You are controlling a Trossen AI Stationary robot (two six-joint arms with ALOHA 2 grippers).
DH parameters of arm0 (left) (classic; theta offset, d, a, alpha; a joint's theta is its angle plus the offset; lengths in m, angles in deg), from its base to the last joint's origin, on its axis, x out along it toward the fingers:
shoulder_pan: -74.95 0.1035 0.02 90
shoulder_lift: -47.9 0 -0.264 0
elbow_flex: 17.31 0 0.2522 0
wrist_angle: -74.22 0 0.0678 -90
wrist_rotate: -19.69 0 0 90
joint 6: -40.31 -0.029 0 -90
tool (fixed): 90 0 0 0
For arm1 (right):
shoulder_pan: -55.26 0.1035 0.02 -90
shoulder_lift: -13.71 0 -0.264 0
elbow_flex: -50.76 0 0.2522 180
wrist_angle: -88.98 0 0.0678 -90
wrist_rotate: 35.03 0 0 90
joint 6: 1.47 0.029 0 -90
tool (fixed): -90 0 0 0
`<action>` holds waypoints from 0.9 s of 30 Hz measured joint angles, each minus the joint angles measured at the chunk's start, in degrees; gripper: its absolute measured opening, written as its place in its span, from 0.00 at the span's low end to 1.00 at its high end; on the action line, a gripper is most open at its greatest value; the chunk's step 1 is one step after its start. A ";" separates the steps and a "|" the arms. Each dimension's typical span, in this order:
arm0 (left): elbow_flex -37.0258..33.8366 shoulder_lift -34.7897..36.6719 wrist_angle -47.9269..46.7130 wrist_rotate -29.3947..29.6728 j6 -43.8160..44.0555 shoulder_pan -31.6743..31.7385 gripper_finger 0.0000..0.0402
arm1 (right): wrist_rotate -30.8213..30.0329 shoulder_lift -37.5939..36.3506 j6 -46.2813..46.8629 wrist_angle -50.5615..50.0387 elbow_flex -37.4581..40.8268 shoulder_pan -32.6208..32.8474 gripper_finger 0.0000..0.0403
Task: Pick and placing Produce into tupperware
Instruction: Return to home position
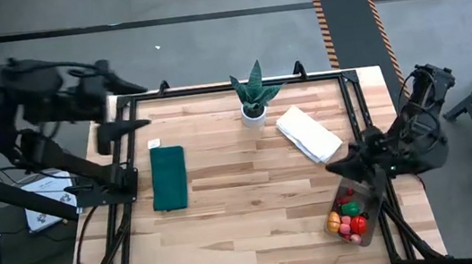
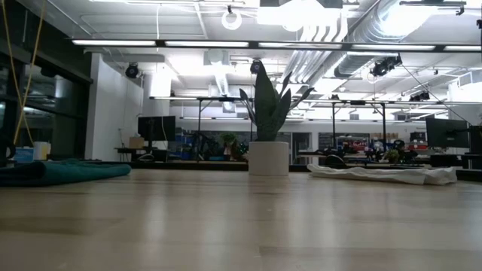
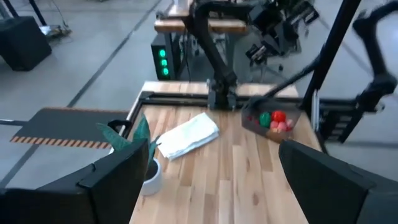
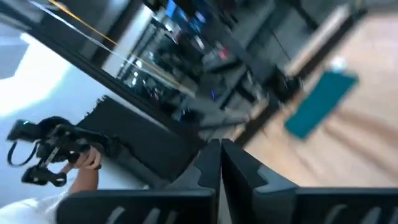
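Right gripper (image 4: 221,146), pressed together and empty, hangs near the clear greyish rectangular plastic tupperware (image 1: 370,224), evidently because its round toy produce (image 1: 347,216) is loaded; left gripper (image 3: 208,152) waits spread.

Both arms are matte black. The left arm (image 1: 42,97), at ten o'clock of the table (image 1: 228,214), is made of blocky housings and slim straight links, with dark cables looping beside its base. The right arm (image 1: 412,133), at three o'clock, has rounded joints and a thin black cable arcing over them. The left hand (image 3: 214,149) has broad, flat, wedge-shaped fingers (image 3: 118,183). The right hand (image 4: 221,155) seems to have narrower, angular ones.
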 joint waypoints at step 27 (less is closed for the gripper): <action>-20.21 28.47 4.29 -7.13 2.90 -0.03 0.06 | 3.16 -2.97 -47.59 32.03 0.00 -8.43 0.00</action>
